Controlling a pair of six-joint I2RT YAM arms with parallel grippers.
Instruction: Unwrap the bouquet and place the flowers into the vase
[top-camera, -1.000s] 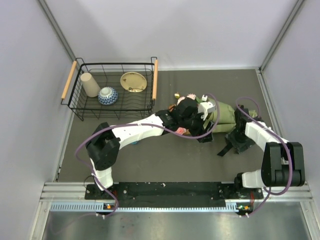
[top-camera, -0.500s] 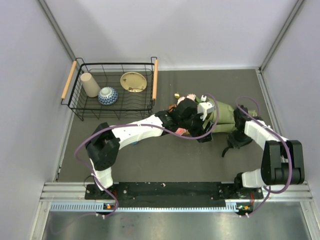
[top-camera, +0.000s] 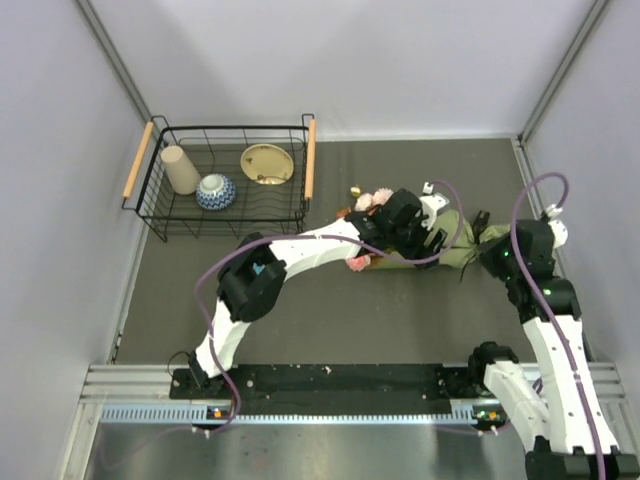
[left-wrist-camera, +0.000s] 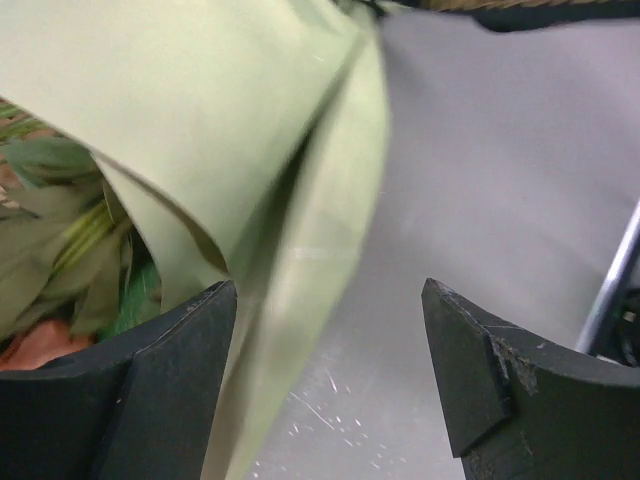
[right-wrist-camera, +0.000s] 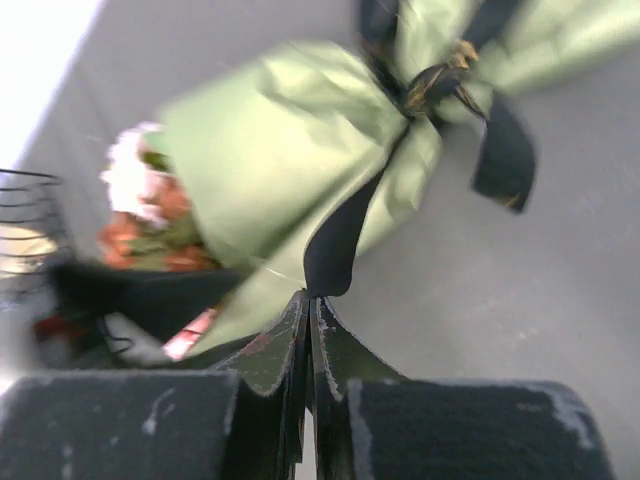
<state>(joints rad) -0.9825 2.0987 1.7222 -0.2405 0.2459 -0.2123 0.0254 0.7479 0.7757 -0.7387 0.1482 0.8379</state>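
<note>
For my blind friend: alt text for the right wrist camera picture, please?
The right gripper is pinched shut on a black ribbon tail of the bouquet, an olive-green paper cone on a grey table. Pink and rust flowers show at its left.

Setting: robotics lab test cell, not a home or shop. Evidence: dark grey table (top-camera: 330, 320) boxed in by plain white panels (top-camera: 350, 60) at 9, 12 and 3 o'clock. Aluminium rail (top-camera: 300, 402) at 6 o'clock carries two white-and-black arms, left arm (top-camera: 300, 250) and right arm (top-camera: 560, 340), with exposed purple cabling. Wire basket (top-camera: 232, 128) of crockery at 10 o'clock reads as staged props.
</note>
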